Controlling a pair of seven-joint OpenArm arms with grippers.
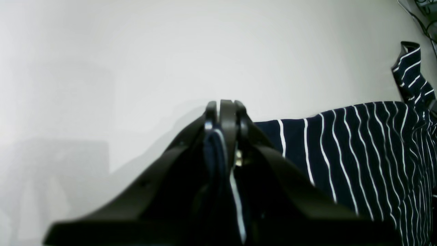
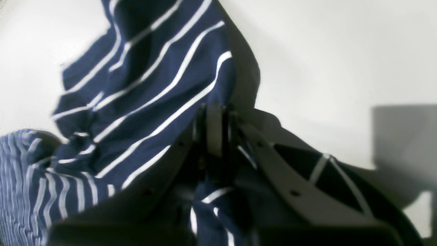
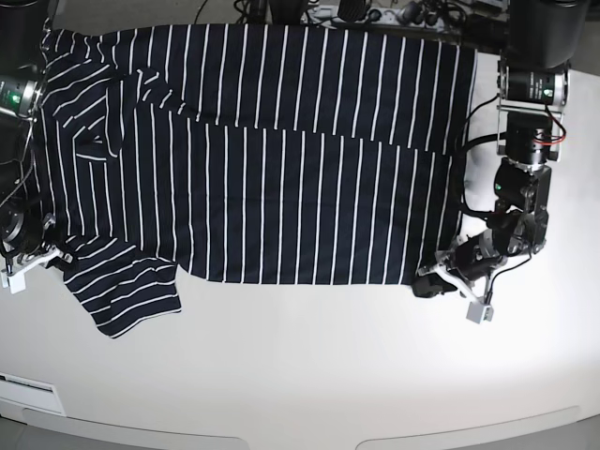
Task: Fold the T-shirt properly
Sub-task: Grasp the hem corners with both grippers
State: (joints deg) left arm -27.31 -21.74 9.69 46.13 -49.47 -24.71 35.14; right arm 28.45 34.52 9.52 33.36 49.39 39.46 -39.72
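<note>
The white table carries the T-shirt, dark navy with thin white stripes, spread wide and mostly flat between the two grippers, its far part doubled over so that a fold edge runs across the body. In the base view the bulk of the cloth lies between the two sets of fingers, reaching away from both toward the far edge of the table, and bare table surface fills the near side. The left gripper sits at the shirt's near corner on that view's right; in its own wrist view the left gripper has its fingers pressed together with a thin fold of striped cloth pinched between them, and the rest of the T-shirt lies flat just beside and to the right of the fingers. The right gripper is at the opposite side, beside the short sleeve that juts toward the near edge. In its wrist view the right gripper has narrow, closed fingers with striped fabric caught between them, and the T-shirt bunches up in loose, raised folds to the left of and above the fingertips, touching them.
</note>
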